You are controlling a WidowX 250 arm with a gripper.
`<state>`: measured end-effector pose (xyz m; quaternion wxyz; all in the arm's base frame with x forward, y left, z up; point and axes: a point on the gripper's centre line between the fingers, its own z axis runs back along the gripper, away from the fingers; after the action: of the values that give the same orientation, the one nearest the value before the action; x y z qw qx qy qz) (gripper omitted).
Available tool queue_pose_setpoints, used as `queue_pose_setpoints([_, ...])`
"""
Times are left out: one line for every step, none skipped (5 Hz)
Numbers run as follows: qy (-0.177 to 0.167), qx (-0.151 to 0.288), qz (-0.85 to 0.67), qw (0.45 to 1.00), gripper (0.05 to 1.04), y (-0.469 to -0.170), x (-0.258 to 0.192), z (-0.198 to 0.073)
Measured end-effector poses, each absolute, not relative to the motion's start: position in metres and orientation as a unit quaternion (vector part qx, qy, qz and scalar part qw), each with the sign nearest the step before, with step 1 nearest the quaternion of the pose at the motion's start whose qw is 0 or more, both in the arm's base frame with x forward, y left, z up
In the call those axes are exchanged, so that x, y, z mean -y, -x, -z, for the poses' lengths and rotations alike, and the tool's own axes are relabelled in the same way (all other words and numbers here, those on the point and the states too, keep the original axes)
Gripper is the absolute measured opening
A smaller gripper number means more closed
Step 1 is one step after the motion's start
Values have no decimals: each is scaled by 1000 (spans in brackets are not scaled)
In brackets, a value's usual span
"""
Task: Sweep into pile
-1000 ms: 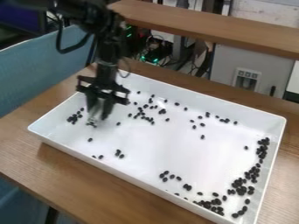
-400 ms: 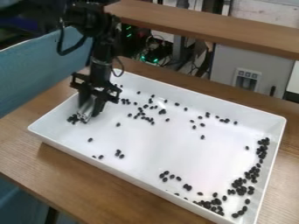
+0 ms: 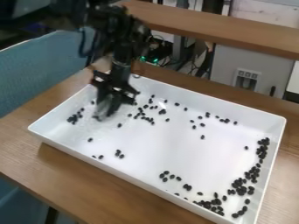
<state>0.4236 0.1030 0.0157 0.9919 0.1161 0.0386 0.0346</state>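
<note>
Swinging away from the left side of the view and a little toward the middle, holding a pale grey tool (image 3: 104,107) clasped between black fingers (image 3: 115,104). Blurring too much at the tool's lower end for telling contact from hovering. Staying within the left part of a white rectangular plastic tray (image 3: 222,105), while leaving a small cluster of black oval beans (image 3: 74,117) just left of the fingers, looking nearly the same as before the short move. Showing little gathering, then, from that stroke. Still counting as unswept, judging by the looser scatter of black beans (image 3: 146,117) to the right of the fingers and the few stray beans (image 3: 119,153) below them in the view. Heaping more thickly only in the dense band of black beans (image 3: 241,188) well apart from the fingers, toward the right and near the camera, so probably being partway through the sweeping. Likely calling next for lowering behind the left cluster or the scatter and pushing toward that band, keeping the tool flat and low. Risking skipping over small, round-looking beans, rolling them sideways, or bumping the tray along the brown wooden worktop (image 3: 76,169).
</note>
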Motion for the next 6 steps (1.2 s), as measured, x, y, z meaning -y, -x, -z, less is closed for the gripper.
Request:
queue_pose_setpoints([-112,-34,13,993,391,-425,-69,-12])
queue_pose_setpoints([-108,-41,42,992,391,-423,-43,-10])
queue_pose_setpoints([-97,-37,88,991,391,-417,-3,-10])
queue_pose_setpoints([-97,-32,134,986,391,-408,35,-9])
queue_pose_setpoints([-92,-29,188,977,391,-393,81,-9])
queue_pose_setpoints([-93,-28,235,967,391,-379,118,-10])
